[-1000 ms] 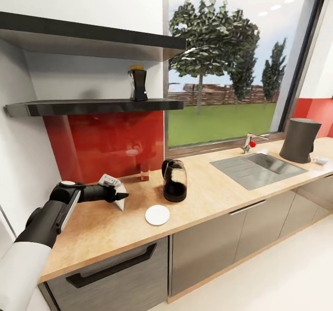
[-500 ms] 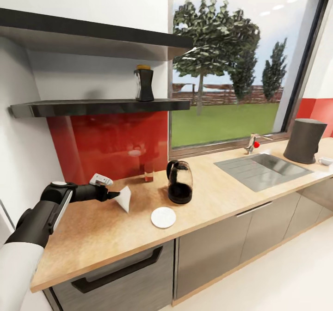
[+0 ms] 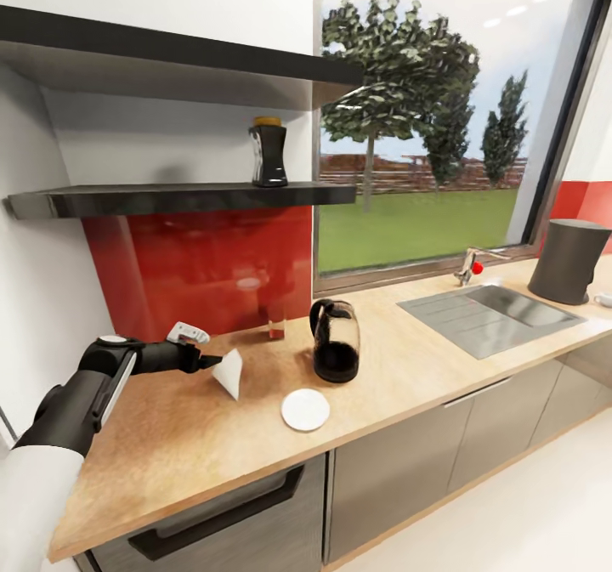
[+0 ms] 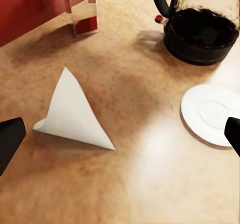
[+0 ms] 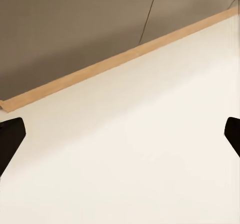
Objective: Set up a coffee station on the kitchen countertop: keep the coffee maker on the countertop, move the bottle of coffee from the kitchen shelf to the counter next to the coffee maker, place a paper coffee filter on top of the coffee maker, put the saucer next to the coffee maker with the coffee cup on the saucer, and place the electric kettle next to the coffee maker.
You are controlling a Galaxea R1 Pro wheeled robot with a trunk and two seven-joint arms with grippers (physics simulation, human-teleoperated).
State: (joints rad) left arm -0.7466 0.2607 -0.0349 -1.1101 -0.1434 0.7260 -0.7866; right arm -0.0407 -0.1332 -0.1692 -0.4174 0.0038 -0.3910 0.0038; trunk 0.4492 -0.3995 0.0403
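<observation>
Left gripper [image 3: 206, 358] low over the countertop [image 3: 408, 368] near the red backsplash [image 3: 200, 262], fingers spread wide apart and holding nothing; from the left wrist camera, both dark fingertips [image 4: 10, 139] at the picture's edges with the filter [image 4: 75, 111] lying between them on the wood, clear of either tip. Filter [image 3: 229, 373] resting tilted on the counter just in front of the gripper. Kettle [image 3: 335, 341] upright close by, dark inside low down, saucer [image 3: 305, 409] flat just before it toward the counter edge, the two near but apart. Bottle [image 3: 269, 151] with yellow cap upright on the shelf [image 3: 183, 199], above the kettle and to its left. Sink [image 3: 489, 317] farther right along the counter, tap [image 3: 470, 264] behind it, coffee maker [image 3: 569, 261] beyond at the far right. Right gripper [image 5: 120, 134] spread open too, empty, over pale floor [image 5: 140, 159] beside a wood-coloured plinth [image 5: 115, 61] under grey cabinets [image 5: 75, 29].
</observation>
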